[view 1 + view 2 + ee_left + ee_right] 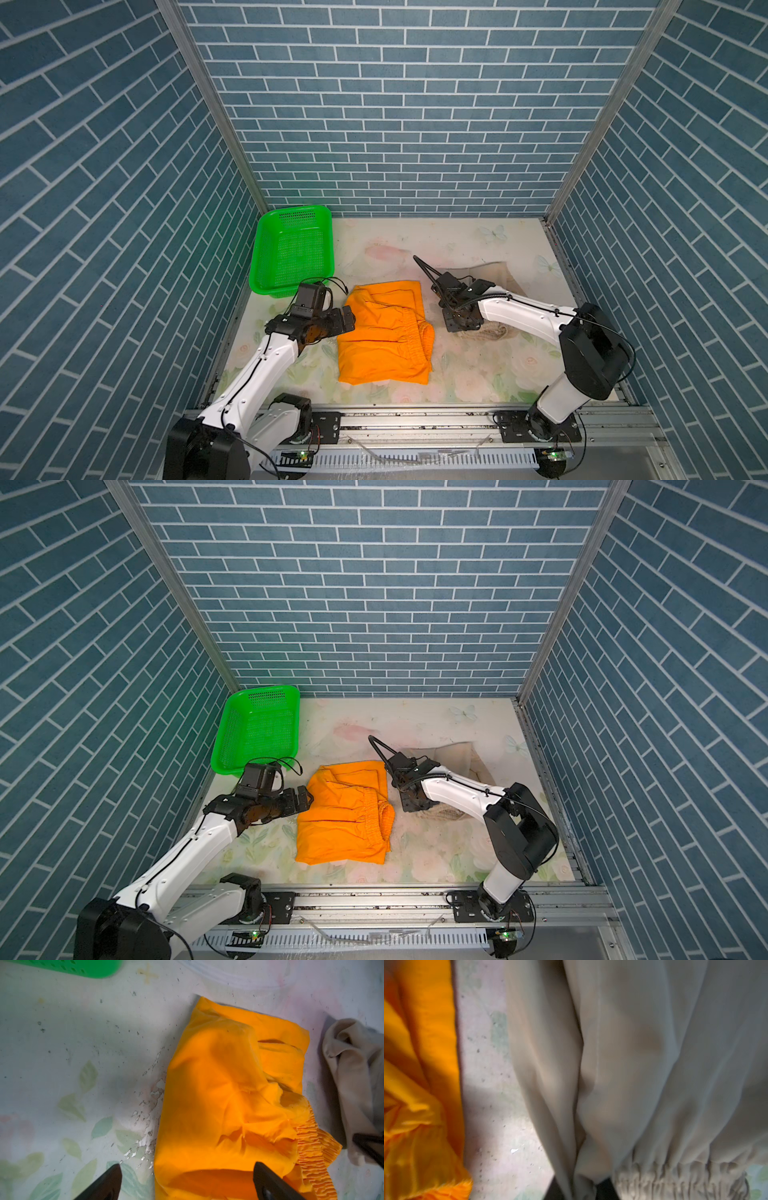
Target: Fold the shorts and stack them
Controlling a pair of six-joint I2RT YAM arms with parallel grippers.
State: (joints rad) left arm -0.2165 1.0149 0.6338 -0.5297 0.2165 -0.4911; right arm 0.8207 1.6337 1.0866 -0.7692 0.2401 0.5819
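Top views: bright orange cloth shorts (384,332) are seen folded beside the wide-open left tool (351,319); beige cloth shorts (494,270), under the right tool (461,328), grip unclear, are left unfolded, unstacked.

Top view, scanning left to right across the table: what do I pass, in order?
green basket → left gripper → orange shorts → beige shorts
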